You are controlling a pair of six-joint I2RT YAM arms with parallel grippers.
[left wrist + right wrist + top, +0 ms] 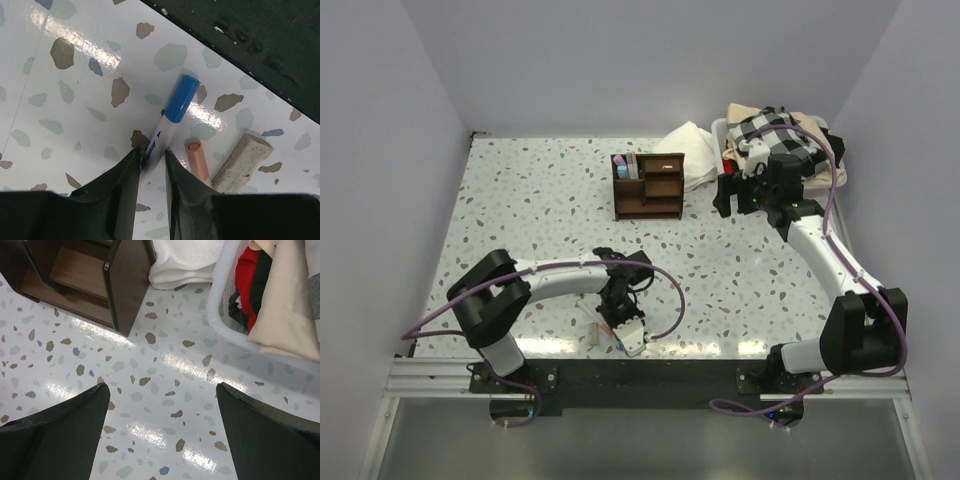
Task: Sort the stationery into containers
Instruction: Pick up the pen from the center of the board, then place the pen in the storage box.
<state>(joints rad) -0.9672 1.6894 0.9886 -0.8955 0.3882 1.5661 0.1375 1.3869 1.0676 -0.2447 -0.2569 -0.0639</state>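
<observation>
A white marker with a blue cap [172,117] lies on the speckled table near its front edge. My left gripper [152,155] [612,318] is down over it, one finger on each side of the white barrel and touching it. Just left of the marker lie an orange-ended piece [197,160] and a stubby beige piece [242,162]. The dark brown wooden organizer [650,185] [125,285] stands at the back middle, with pink and blue items [621,160] in its left compartment. My right gripper [725,195] [162,390] hovers open and empty to the organizer's right.
A white plastic bin [820,140] [220,315] with checkered cloth and clothes sits at the back right. A folded white cloth [690,150] [185,262] lies between it and the organizer. The table's dark front edge [250,40] runs close by the marker.
</observation>
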